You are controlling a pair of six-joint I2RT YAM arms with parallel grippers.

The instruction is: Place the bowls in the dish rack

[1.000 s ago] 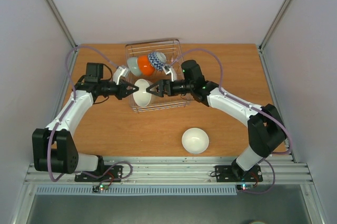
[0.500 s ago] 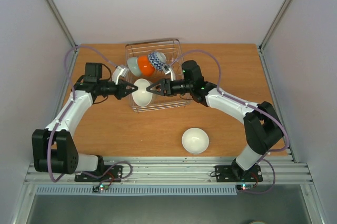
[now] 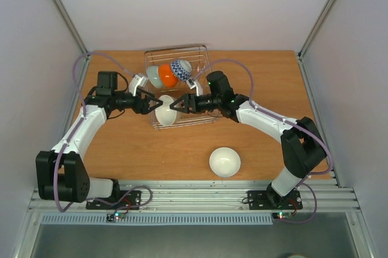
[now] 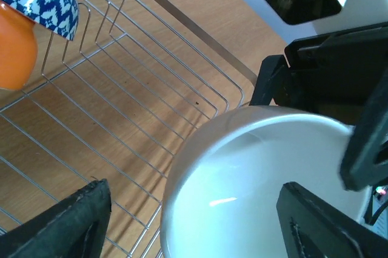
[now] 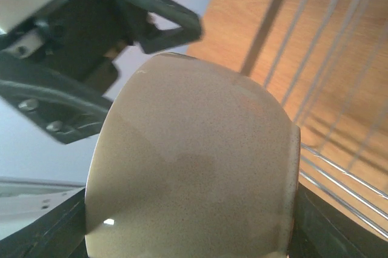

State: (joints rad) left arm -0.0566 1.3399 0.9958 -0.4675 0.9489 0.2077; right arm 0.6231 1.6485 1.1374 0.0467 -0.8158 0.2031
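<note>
The wire dish rack (image 3: 200, 52) stands at the table's back middle. A pale blue-green bowl (image 3: 154, 76), an orange bowl (image 3: 168, 76) and a blue-and-white zigzag bowl (image 3: 181, 69) stand on edge in its far part. A cream bowl (image 3: 165, 110) sits on edge over the rack's near-left part. My right gripper (image 3: 177, 105) is shut on it from the right; in the right wrist view the cream bowl (image 5: 194, 161) fills the jaws. My left gripper (image 3: 150, 104) stands open at the bowl's left, its fingers (image 4: 66, 228) wide of the rim (image 4: 182, 167). A plain white bowl (image 3: 225, 162) rests on the table.
The rack's wires (image 4: 121, 88) and its raised near-left edge (image 3: 159, 126) lie close under both grippers. Grey walls with metal posts (image 3: 66, 22) close in the table at the back and sides. The white bowl stands between the two arm bases.
My left gripper has opened and let go of the cream bowl. The right gripper has closed onto it from the other side. The bowl has shifted slightly to the right over the rack.
</note>
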